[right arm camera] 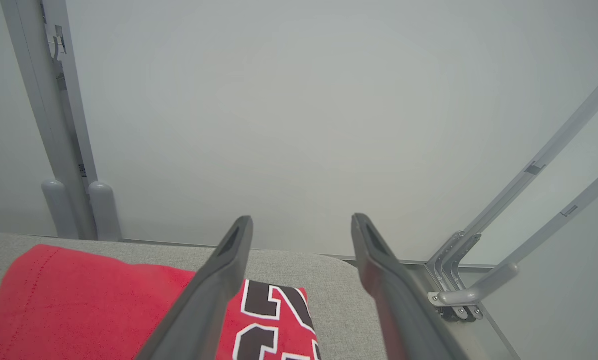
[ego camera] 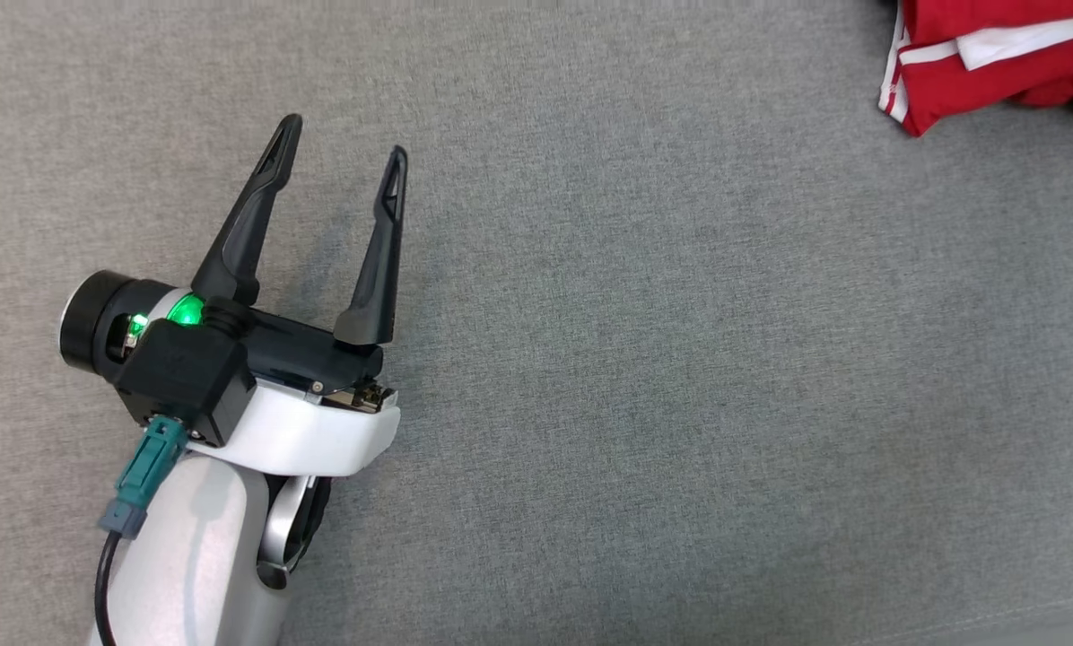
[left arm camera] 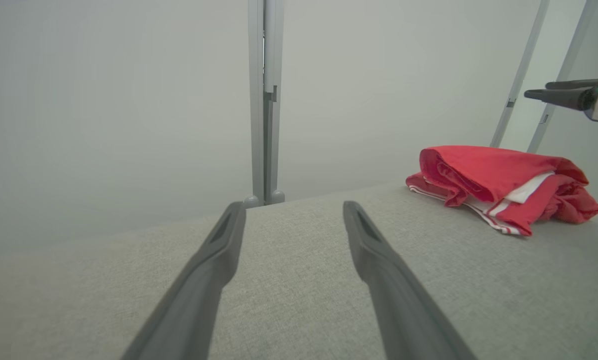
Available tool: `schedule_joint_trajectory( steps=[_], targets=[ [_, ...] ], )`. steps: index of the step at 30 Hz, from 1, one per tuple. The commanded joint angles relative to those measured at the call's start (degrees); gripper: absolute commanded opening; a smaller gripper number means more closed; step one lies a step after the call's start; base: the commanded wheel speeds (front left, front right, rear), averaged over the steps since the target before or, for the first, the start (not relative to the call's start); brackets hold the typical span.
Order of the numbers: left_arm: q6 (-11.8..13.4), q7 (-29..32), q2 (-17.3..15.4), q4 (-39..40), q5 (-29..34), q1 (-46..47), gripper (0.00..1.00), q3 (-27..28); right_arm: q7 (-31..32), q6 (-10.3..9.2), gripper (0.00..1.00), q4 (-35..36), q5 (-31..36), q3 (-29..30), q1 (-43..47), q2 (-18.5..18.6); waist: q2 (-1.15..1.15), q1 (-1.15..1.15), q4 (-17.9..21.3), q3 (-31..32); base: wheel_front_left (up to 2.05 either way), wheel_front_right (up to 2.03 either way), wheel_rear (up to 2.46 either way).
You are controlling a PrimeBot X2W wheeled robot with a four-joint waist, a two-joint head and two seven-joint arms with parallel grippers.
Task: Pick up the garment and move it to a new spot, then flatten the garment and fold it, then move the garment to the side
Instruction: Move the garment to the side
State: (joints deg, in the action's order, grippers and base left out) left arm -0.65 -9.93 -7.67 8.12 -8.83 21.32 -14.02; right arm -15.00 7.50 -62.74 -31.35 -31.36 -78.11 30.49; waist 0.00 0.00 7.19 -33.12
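Note:
The garment [ego camera: 994, 63] is red with white stripes and lies bunched and folded at the far right corner of the grey cloth table [ego camera: 635, 359]. In the left wrist view the garment [left arm camera: 499, 180] sits as a low heap to the right. My left gripper [ego camera: 344, 136] hovers open over bare cloth at the left, far from it, its fingers [left arm camera: 293, 205] empty. My right gripper [right arm camera: 301, 219] is open just above the garment [right arm camera: 89, 300], whose black-and-white numeral print shows beneath its left finger. Nothing is between its fingers. The right gripper [left arm camera: 539, 89] also shows above the heap.
A grey upright post [left arm camera: 264, 100] stands behind the table's far edge. Slanted metal struts [right arm camera: 529, 200] and a bracket sit past the table's right corner, close to my right gripper. A pale wall lies behind.

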Motion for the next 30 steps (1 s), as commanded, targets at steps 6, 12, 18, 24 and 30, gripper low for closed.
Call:
schedule_joint_trajectory(
  steps=[6, 12, 18, 24, 30],
  targets=[
    [3.0, -0.7, 1.4, -2.7, -2.3, -2.2, 1.0, 1.9, -0.3, -0.01, 1.0, 9.6, 6.5, 6.2, 9.3, -5.3, 0.0, 0.0, -1.5, 5.2, 0.0, 0.0, 0.0],
    [5.6, -2.3, 2.9, -5.6, -6.5, -4.7, 1.0, 4.4, -0.3, -0.01, 1.0, 17.1, 10.2, 8.7, 19.1, -9.7, 0.0, 0.0, -3.2, 9.7, 0.0, 0.0, 0.0],
    [7.2, -4.0, 3.9, -9.2, -9.8, -7.7, 1.0, 6.1, -0.3, -0.01, 1.0, 25.2, 13.0, 11.2, 29.6, -14.2, 0.0, 0.0, -4.4, 14.8, 0.0, 0.0, 0.0],
    [6.5, -5.0, 3.9, -12.2, -10.1, -10.1, 1.0, 6.2, -0.3, -0.01, 1.0, 33.5, 16.3, 15.1, 39.9, -18.7, 0.0, 0.0, -5.7, 19.1, 0.0, 0.0, 0.0],
    [5.5, -5.2, 4.1, -12.2, -8.9, -11.7, 1.0, 7.3, -0.3, -0.01, 1.0, 41.8, 18.0, 20.8, 48.5, -22.0, 0.0, 0.0, -6.6, 22.2, 0.0, 0.0, 0.0]
  ],
)
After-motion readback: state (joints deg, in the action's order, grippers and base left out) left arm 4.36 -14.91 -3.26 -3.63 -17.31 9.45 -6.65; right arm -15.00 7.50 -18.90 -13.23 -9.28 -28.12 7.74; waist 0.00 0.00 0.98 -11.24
